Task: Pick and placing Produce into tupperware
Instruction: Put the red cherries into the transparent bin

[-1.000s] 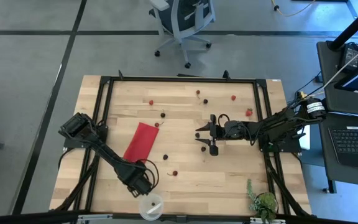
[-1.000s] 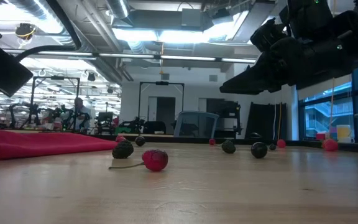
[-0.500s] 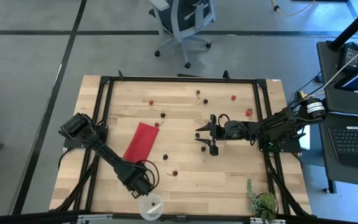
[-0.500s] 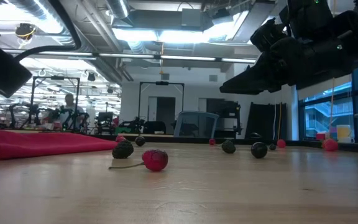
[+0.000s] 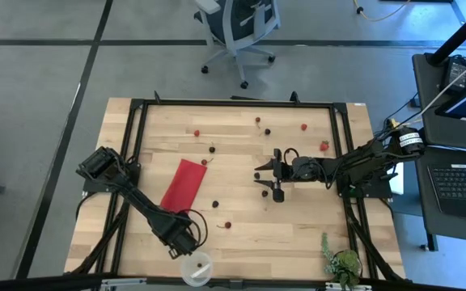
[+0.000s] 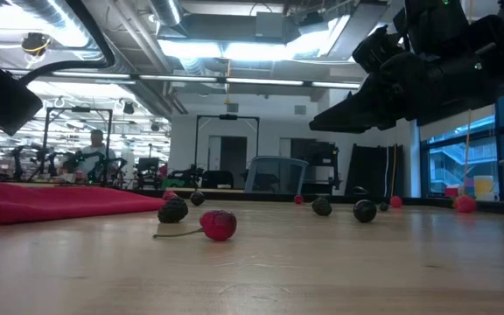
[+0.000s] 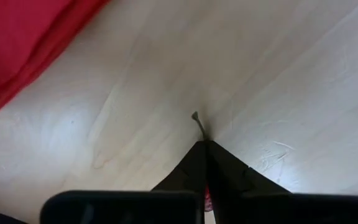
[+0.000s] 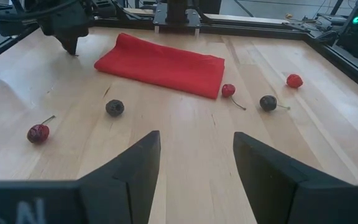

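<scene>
left gripper [image 5: 182, 242] sits low over the near-left part of the table [image 5: 298, 234], just beside the tupperware [image 5: 196, 268], which stands at the near edge, a bit to its right. in the left wrist view the fingers are pressed together w/ a thin stem [image 7: 198, 124] poking out past the tips and a sliver of red between them, so it looks like it's clamped on a cherry, tho most of the fruit is hidden.

right gripper [image 5: 272, 182] waits abt mid-table, fingers partly open, nothing in them.

rest of the produce is scattered: one cherry [image 5: 227, 225] near the left gripper, a dark one [image 5: 214, 204] a bit farther, several more toward the far side, a red berry [image 5: 324, 146] far right. red cloth [image 5: 183, 184] lies left of centre; green plant [image 5: 342, 263] at near-right corner.

risks, imo: grip seems to be on the fruit's edge or stem, so it could slip or roll out on the way to the cup. cup is light and at the table edge; a bump from the gripper could tip it or push it off. squeezing harder may crush the fruit.
</scene>
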You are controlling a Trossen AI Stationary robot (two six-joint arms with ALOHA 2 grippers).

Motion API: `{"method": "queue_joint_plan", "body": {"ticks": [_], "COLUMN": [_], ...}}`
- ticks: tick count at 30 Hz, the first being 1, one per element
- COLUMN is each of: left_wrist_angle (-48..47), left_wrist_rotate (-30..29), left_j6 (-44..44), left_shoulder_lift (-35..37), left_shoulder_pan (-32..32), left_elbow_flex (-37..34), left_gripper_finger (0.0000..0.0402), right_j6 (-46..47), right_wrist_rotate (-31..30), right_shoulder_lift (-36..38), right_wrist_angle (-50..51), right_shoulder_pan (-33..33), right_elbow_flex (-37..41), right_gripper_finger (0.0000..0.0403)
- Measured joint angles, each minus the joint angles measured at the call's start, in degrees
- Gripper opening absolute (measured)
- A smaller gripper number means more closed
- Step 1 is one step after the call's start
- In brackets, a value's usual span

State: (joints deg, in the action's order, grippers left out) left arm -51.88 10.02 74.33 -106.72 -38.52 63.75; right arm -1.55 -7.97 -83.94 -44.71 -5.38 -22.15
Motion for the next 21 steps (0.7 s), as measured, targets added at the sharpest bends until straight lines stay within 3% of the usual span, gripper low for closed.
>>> {"method": "queue_joint_plan", "body": {"ticks": [3,11,17,21], "left_wrist_angle": [-0.3,-4.1,-3.4,3.3], "left_wrist_rotate": [-0.2,-7.3,-18.3,-27.0], "left_j6": [-2.7,-2.9,-3.5,-7.8], "left_shoulder_lift": [0.2,6.4,15.3,20.7], "left_shoulder_pan": [0.3,0.6,-0.1,-2.2], "left_elbow_flex": [0.0,-0.2,-0.2,-0.2], "left_gripper_finger": [0.0001,0.0000,0.0000,0.0000], "right_j6": [0.0,-0.2,-0.1,0.0], "right_wrist_rotate": [0.0,0.0,0.0,0.0], "right_shoulder_lift": [0.0,0.0,0.0,0.0], "right_wrist_angle": [0.0,0.0,0.0,0.0], "right_shoulder_pan": [0.0,0.0,0.0,-0.1], "right_elbow_flex": [0.0,0.0,0.0,0.0], "right_gripper_finger": [0.0205,0.0205,0.0205,0.0205]}}
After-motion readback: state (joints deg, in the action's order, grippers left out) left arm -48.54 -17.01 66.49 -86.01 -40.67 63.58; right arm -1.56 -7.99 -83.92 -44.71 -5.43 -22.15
